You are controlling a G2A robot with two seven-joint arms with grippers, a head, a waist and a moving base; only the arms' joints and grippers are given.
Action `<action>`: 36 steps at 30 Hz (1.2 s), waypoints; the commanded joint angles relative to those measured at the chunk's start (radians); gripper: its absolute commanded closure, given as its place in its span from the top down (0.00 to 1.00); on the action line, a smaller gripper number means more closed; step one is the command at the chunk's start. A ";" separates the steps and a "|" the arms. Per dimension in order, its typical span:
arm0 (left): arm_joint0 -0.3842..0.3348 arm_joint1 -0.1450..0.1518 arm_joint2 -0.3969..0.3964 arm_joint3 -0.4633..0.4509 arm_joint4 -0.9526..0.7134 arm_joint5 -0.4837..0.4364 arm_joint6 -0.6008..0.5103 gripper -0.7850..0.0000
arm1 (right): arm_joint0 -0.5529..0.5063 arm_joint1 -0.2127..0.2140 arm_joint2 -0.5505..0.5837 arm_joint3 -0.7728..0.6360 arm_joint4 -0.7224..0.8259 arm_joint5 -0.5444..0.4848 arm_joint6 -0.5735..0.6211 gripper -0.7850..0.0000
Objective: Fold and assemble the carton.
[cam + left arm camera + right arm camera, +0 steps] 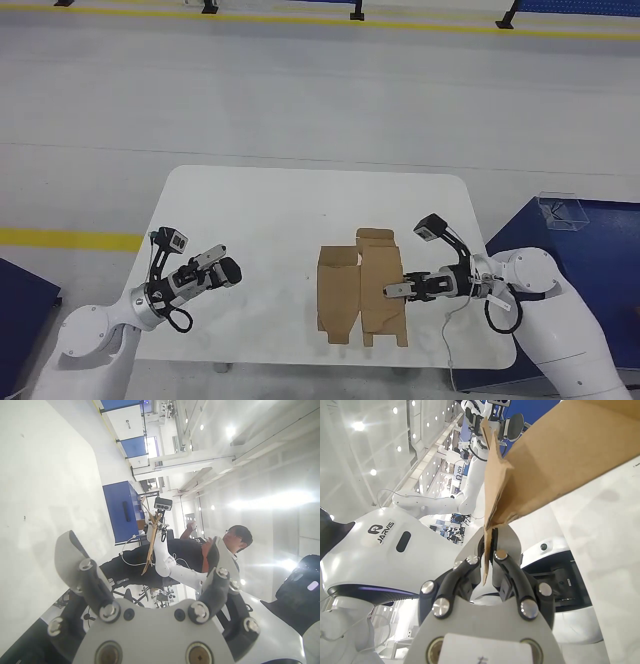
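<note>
Right gripper [488, 540] fingers pinch a flat brown cardboard carton [360, 290]; left gripper [142, 550] spread wide, empty.
The carton is held right of centre above the white round-cornered table [280, 210], its long axis running near edge to far and its narrow tabs nearest. Around it is grey, yellow-lined floor [300, 100]. The right wrist view shows the clamped edge; the top view shows the whole outline.

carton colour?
The carton is plain brown cardboard, unprinted where visible. It shows best in the right wrist view.
</note>
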 commanded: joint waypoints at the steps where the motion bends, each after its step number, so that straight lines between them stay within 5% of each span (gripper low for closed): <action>1: 0.000 0.000 0.000 0.000 0.000 0.000 0.000 1.00 | -0.003 -0.001 0.014 -0.027 -0.013 -0.013 -0.092 0.00; 11: 0.000 0.000 0.000 0.000 0.000 0.000 0.000 1.00 | -0.011 -0.001 0.138 -0.173 0.227 -0.013 -0.208 0.00; 25: 0.000 0.000 0.000 0.000 0.000 0.000 0.000 1.00 | -0.019 0.000 0.153 -0.190 0.219 0.038 -0.238 0.00; 30: 0.000 0.000 0.000 0.000 0.000 0.000 0.000 1.00 | -0.024 -0.008 0.142 -0.163 0.596 0.387 -0.222 0.00; 36: 0.000 0.000 0.000 0.000 0.000 0.000 0.000 1.00 | -0.012 -0.020 0.072 -0.097 1.053 0.960 -0.269 0.00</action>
